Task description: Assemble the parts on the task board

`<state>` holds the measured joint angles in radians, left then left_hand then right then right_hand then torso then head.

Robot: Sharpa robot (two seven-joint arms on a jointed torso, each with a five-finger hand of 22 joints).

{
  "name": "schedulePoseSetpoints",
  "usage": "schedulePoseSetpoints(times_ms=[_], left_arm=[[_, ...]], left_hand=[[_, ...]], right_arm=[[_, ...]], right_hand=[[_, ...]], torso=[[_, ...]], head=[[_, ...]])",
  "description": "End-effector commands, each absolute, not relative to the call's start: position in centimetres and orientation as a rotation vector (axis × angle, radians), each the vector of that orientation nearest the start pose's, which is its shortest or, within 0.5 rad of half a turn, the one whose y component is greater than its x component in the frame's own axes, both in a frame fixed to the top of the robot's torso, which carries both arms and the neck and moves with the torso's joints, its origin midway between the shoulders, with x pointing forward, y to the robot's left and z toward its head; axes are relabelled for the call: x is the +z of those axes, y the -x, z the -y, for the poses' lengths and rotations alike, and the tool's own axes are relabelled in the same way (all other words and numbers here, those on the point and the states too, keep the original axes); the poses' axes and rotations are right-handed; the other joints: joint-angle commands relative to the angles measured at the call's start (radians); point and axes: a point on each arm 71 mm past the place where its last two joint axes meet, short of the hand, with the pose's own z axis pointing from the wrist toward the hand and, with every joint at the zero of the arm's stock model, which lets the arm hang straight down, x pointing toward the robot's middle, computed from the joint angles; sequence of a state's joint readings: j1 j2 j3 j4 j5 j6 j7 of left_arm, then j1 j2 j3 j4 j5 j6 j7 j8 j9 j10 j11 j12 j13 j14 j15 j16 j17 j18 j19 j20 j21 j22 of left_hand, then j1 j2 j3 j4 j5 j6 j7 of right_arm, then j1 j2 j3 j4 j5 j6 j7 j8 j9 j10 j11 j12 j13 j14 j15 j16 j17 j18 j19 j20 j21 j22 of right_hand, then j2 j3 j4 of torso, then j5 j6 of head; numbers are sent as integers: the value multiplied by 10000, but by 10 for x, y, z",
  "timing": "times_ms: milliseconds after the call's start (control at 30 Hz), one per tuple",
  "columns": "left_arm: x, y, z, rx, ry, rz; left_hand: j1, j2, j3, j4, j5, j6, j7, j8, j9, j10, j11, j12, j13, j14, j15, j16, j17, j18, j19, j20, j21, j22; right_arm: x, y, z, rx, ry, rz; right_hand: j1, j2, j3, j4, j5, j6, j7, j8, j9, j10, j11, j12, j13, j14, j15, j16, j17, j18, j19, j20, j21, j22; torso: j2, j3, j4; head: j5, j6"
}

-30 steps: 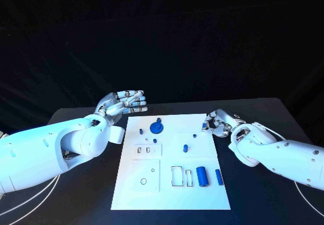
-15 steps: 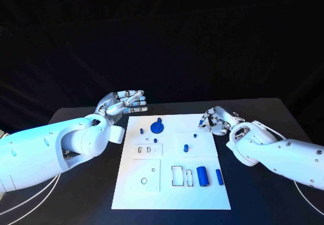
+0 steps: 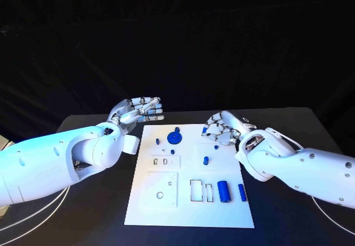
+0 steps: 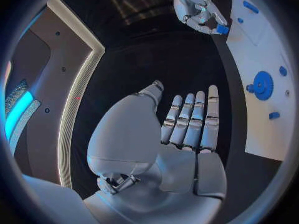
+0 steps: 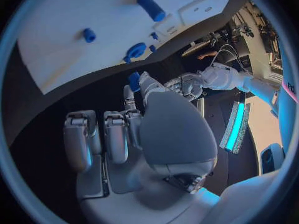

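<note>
I have a small blue part [image 3: 205, 130] pinched in my right hand [image 3: 222, 128], now lifted over the board's [image 3: 189, 210] far edge, nearer the gear [image 3: 175, 138] than a second ago. My left hand [image 3: 139, 111] hangs open beside the board, unmoved.

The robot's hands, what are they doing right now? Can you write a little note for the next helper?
Right hand pinches a small blue part above the task board's far right corner.
Left hand is open and holds nothing, hovering off the board's far left corner.
On the board: blue gear at the far end, big blue cylinder and slim blue peg lying near the slots.
Done: one part picked up.
Left: place the held part, then seat the loose pieces.
</note>
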<state>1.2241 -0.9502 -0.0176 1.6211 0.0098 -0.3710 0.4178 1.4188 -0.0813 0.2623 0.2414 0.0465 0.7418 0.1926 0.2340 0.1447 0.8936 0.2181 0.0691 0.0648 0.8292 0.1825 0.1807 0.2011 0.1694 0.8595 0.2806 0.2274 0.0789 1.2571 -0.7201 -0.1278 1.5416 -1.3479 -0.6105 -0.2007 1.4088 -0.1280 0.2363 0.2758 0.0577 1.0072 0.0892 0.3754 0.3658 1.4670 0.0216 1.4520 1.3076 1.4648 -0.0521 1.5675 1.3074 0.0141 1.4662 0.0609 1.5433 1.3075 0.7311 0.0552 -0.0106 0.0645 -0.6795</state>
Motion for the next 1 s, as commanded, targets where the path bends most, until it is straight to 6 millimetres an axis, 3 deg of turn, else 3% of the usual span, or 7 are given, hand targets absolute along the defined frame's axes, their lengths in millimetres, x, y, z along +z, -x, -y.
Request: schedulePoseSetpoints(times_ms=[33, 200, 400, 667, 1000], left_arm=[[-150, -479, -236, -15360, 11020, -13204], [-152, -480, -237, -15270, 11055, -13221], [-153, -480, -237, -15149, 11081, -13234], [-153, -480, -235, -15129, 11078, -13235], [-153, -480, -233, -15165, 11077, -13262]], left_hand=[[-119, -1, 45, 26, 38, 62, 657, -44, 1, -4, 3, -48, -8, -68, 20, -55, 15, 117, 44, -1, -37, -14], [-125, -5, 46, 26, 38, 71, 651, -44, 3, 1, 1, -45, -7, -66, 20, -57, 18, 117, 45, -1, -37, -16], [-126, -12, 47, 22, 38, 105, 645, -34, 9, 7, -2, -42, -6, -62, 18, -57, 21, 118, 47, -2, -37, -17], [-218, -43, 17, 66, 36, 157, 624, -24, 18, 43, -16, -32, -3, -40, 8, -56, 37, 122, 67, -6, -29, -19], [-253, -53, 3, 86, 37, 163, 622, -26, 19, 48, -17, -32, -3, -38, 6, -58, 41, 123, 71, -7, -28, -20]], right_arm=[[-172, -475, 125, 7704, 64, -14877], [-183, -464, 97, 8202, 438, -15166], [-199, -452, 71, 8466, 947, -15561], [-223, -439, 46, 8193, 1586, -16114], [-237, -437, 37, 7758, 1941, -16307]], right_hand=[[-119, 8, 34, 49, 30, 45, -50, 27, 16, 220, -90, 42, 1597, 1060, -88, 33, 2634, -84, 924, -88, 48, 2498], [-106, 25, 68, 38, 33, 46, -62, 38, 17, 236, -98, 61, 1616, 1060, -92, 33, 2634, -86, 927, -94, 54, 2502], [-89, 27, 100, 19, 34, 37, -69, 45, 17, 210, -102, 23, 1584, 1060, -103, 33, 2634, -82, 919, -102, 38, 2493], [-136, -16, 105, 26, 24, 13, -59, 53, 15, 172, -97, -33, 1540, 1060, -112, 33, 2634, -75, 904, -114, 9, 2476], [-146, -69, 106, 12, 24, -2, -58, 61, 15, 147, -99, -68, 1513, 1060, -112, 33, 2634, -74, 902, -119, 6, 2475]], torso=[[-49, -59, 18], [-115, -129, 28], [-116, -169, 53], [-116, -164, 50], [-114, -148, 44]], head=[[107, -85], [236, -209], [319, -300], [362, -389], [394, -455]])
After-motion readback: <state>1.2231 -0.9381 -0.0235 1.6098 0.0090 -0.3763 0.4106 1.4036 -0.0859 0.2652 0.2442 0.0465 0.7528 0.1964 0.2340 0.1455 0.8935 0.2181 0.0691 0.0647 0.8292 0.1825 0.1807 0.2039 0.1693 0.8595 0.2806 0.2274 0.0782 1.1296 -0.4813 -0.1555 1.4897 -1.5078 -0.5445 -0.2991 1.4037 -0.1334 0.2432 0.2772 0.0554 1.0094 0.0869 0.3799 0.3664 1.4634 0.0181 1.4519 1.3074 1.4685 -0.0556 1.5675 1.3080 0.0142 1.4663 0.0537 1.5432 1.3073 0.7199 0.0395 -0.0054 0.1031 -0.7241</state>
